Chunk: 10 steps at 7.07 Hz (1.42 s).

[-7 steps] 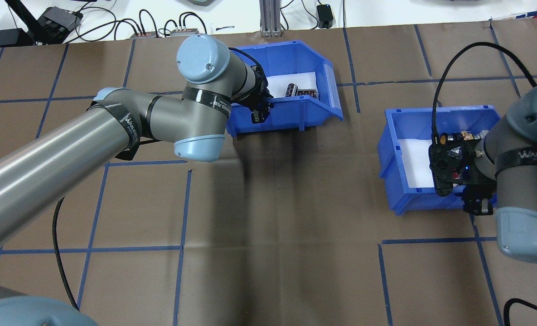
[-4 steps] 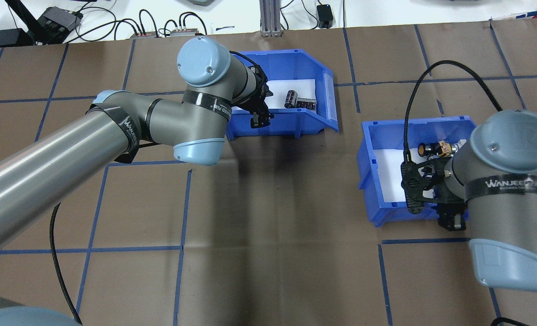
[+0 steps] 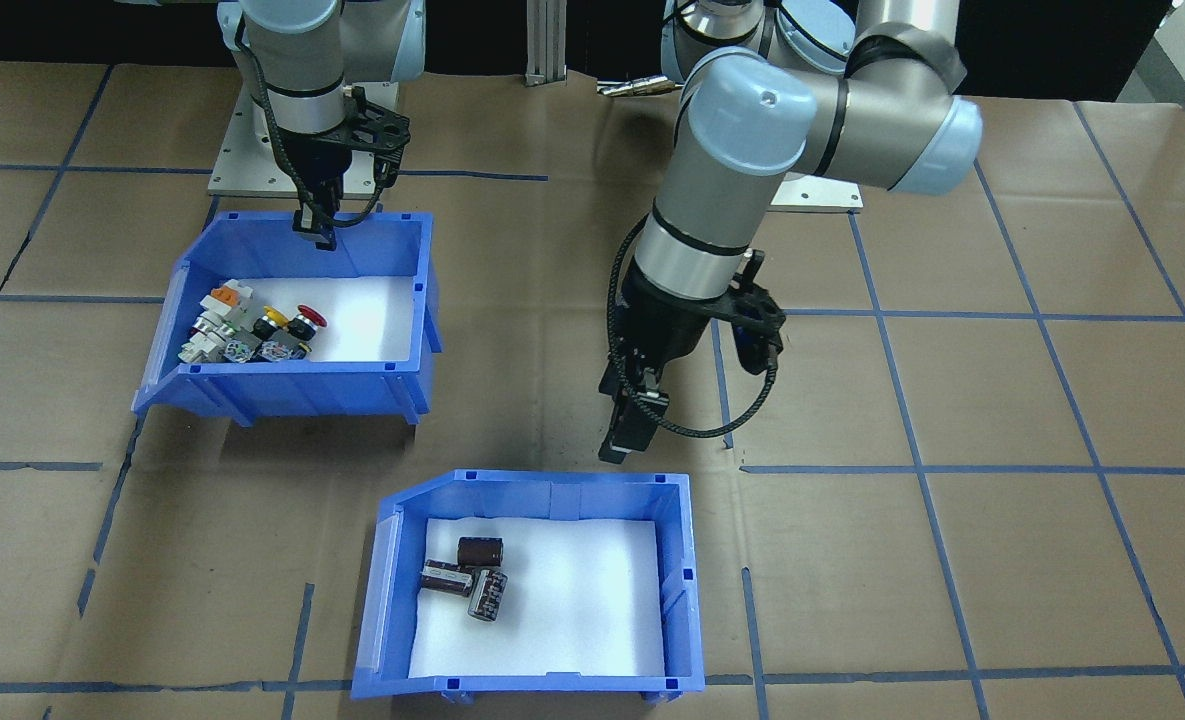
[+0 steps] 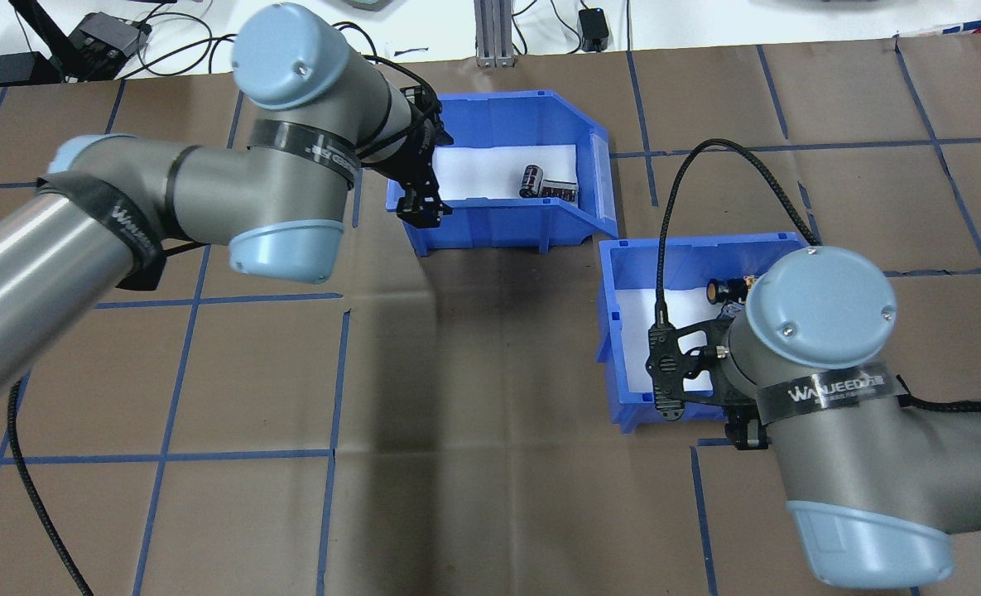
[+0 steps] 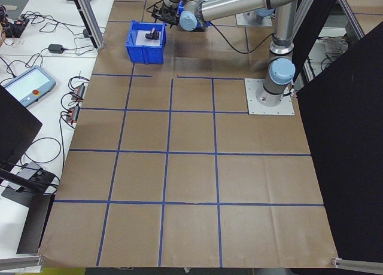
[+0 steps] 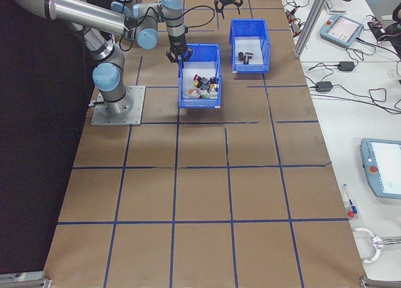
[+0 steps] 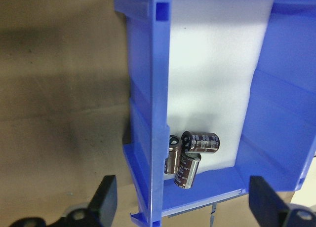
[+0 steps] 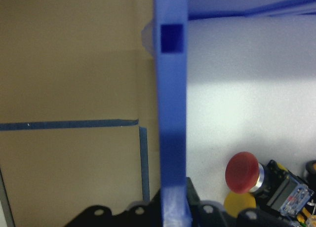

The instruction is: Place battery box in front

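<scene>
The battery box point(image 4: 490, 230) is a blue bin with a white foam floor and three dark cylinders point(image 4: 544, 182) at its sloped end. It stands flat on the table, far from the robot point(image 3: 524, 690). My left gripper point(image 4: 422, 207) hovers open over the box's robot-side wall near a corner point(image 3: 627, 440). In the left wrist view that wall point(image 7: 158, 89) runs between the spread fingers point(image 7: 106, 202). My right gripper point(image 3: 317, 235) is shut on the rim of the other blue bin point(image 3: 282, 388), which holds colourful switches point(image 3: 252, 325).
The switch bin point(image 4: 616, 331) sits just right of and nearer than the battery box, their corners almost touching. Cables, adapters and an aluminium post point(image 4: 490, 33) line the far table edge. Brown paper with blue tape lines point(image 4: 333, 372) covers the table.
My left gripper opened wider, rose off the battery box and pulled back to the left. My right arm has dragged the switch bin leftward, close to the battery box.
</scene>
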### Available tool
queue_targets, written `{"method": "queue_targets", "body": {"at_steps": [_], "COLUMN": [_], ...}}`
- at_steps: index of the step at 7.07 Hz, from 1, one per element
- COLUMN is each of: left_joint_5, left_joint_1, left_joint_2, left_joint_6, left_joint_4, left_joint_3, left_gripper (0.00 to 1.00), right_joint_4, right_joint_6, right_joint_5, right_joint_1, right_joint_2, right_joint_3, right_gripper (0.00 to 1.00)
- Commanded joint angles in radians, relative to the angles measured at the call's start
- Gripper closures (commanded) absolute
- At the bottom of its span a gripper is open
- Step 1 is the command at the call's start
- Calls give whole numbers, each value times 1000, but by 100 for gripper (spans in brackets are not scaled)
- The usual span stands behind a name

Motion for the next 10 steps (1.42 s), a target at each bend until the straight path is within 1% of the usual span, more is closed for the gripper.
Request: {"method": "queue_targets", "body": {"at_steps": [1, 2, 4, 5, 6, 7, 8, 9, 10], "left_joint_5": [4, 9, 13, 67, 172, 199, 188, 141, 56], "left_joint_1": [122, 146, 179, 191, 193, 191, 188, 194, 202], "left_joint_2": [114, 149, 180, 205, 232, 239, 240, 243, 257], "left_joint_6": [430, 597, 968, 1145, 1376, 1527, 1630, 1745, 1816], "left_joint_4": [-287, -426, -662, -733, -745, -746, -746, -746, -748], "left_joint_3": [44, 83, 167, 195, 202, 195, 171, 146, 140], "left_gripper": [2, 2, 1, 1, 1, 1, 1, 1, 1], "right_joint_4": [-38, -40, -40, -43, -43, -37, -34, -34, -34], "right_joint_6": [154, 229, 363, 421, 457, 457, 442, 439, 439], "right_joint_5": [-3, -18, -55, -57, -57, -57, -58, -54, -52], "right_joint_1": [153, 224, 374, 443, 489, 499, 498, 498, 498], "right_joint_2": [82, 132, 247, 316, 375, 399, 395, 397, 397], "right_joint_3": [-35, -62, -157, -212, -266, -288, -283, -283, -274], "right_gripper": [100, 100, 100, 100, 100, 100, 100, 100, 100]}}
